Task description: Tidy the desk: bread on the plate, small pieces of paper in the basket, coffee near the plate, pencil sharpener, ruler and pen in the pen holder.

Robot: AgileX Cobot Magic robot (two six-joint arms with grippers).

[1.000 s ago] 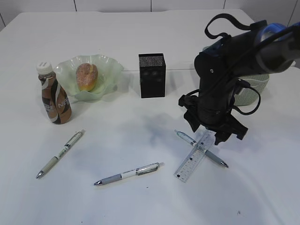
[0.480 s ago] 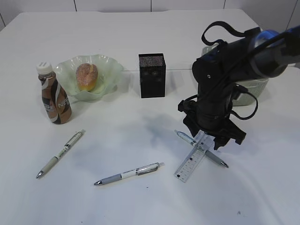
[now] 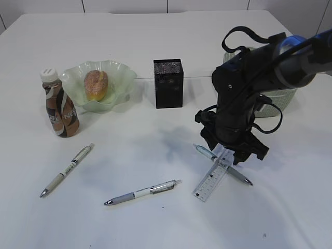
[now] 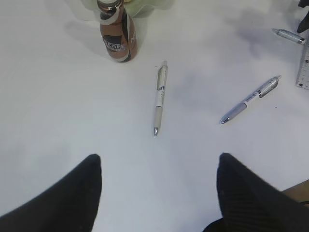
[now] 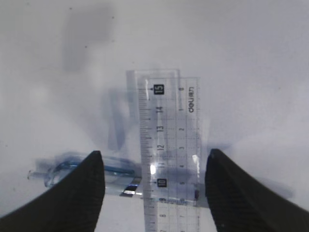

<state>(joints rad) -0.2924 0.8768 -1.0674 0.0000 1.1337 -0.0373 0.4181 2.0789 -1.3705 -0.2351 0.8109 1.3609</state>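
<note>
My right gripper [image 3: 231, 155] [image 5: 154, 154] hangs open just above the clear ruler [image 3: 212, 179] [image 5: 169, 125], one finger on each side of it. The ruler lies across a blue pen [image 3: 237, 176] [image 5: 72, 169]. Two more pens [image 3: 67, 170] [image 3: 143, 192] lie on the table's front left. Bread [image 3: 96, 84] sits on the green plate [image 3: 120, 73], with the coffee bottle [image 3: 60, 106] beside it. The black pen holder [image 3: 168, 83] stands mid-table. My left gripper [image 4: 159, 157] is open over bare table, short of a pen [image 4: 160, 95]. The pencil sharpener and paper pieces are out of view.
The white basket [image 3: 278, 97] stands at the back right, partly hidden behind my right arm. The coffee bottle [image 4: 117, 33] and a second pen [image 4: 251, 98] show in the left wrist view. The table is white.
My right arm has shifted slightly left and down, bringing its open gripper closer over the ruler's upper end. Nothing else has moved.
</note>
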